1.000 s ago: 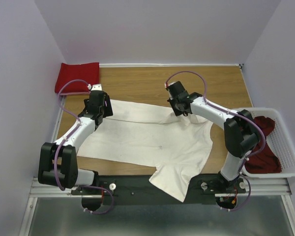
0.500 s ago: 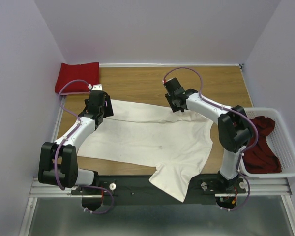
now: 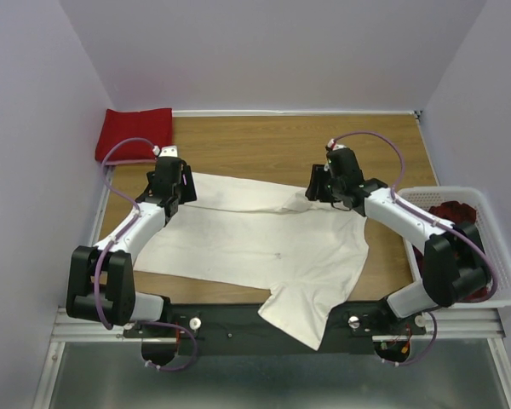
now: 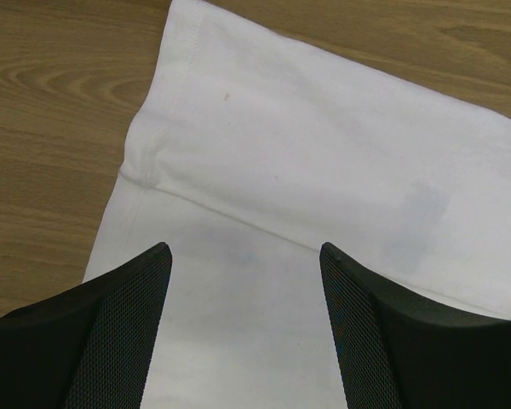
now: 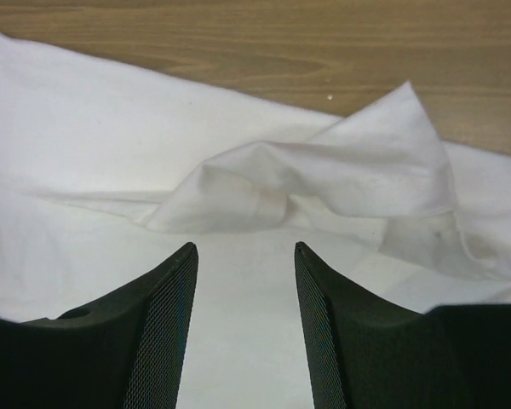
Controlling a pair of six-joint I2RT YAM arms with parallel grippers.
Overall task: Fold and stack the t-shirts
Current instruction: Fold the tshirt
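Observation:
The large cream-white t-shirt [image 3: 264,239] lies spread across the wooden table, one sleeve hanging toward the near edge. My left gripper [image 3: 180,187] hovers open over its left sleeve and hem [image 4: 324,162], with only cloth showing between the fingers [image 4: 145,324]. Over the shirt's far right part my right gripper [image 3: 318,187] also stands open. A crumpled raised fold [image 5: 264,183] lies just ahead of its fingers [image 5: 166,315]. The bright red t-shirt [image 3: 134,132] lies folded at the back left corner. A dark red t-shirt [image 3: 453,211] lies in the basket, mostly behind my right arm.
A white plastic lattice basket [image 3: 504,268] stands at the table's right edge. Bare wood [image 3: 238,145] runs along the back of the table behind the white shirt. Purple walls close in on three sides.
My right gripper has opened and let go of the white shirt's fold, and its arm has swung out to the right. The left arm has not moved.

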